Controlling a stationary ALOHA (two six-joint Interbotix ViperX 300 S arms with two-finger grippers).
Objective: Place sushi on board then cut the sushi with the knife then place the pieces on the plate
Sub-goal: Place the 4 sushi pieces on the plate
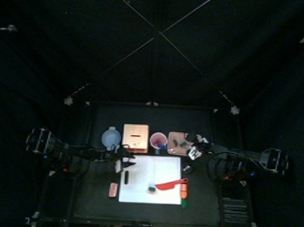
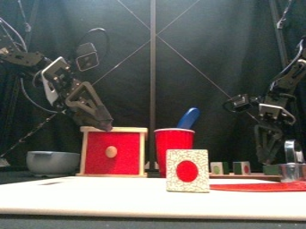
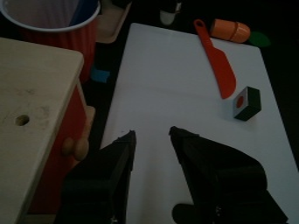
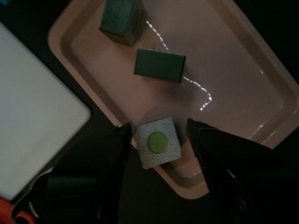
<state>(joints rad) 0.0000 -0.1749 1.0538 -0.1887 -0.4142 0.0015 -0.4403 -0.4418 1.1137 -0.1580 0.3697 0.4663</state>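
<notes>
On the white cutting board [image 3: 176,96] lie a red toy knife [image 3: 218,59] and one sushi piece [image 3: 246,102] with a red centre; the piece stands near the front edge [image 2: 185,170]. My left gripper [image 3: 152,142] hangs open and empty over the board's left part, beside the wooden box [image 2: 114,152]. My right gripper [image 4: 160,144] is low over the pink tray [image 4: 233,61], jaws open, a green-centred sushi piece [image 4: 158,140] lying on the tray between them with small gaps on both sides. Two more dark pieces [image 4: 160,66] rest on the tray.
Behind the board stand a red cup [image 2: 174,148] with a blue knife [image 2: 188,119], and a blue-grey bowl [image 2: 54,161] at far left. An orange toy food [image 3: 232,31] lies at the board's end past the red knife.
</notes>
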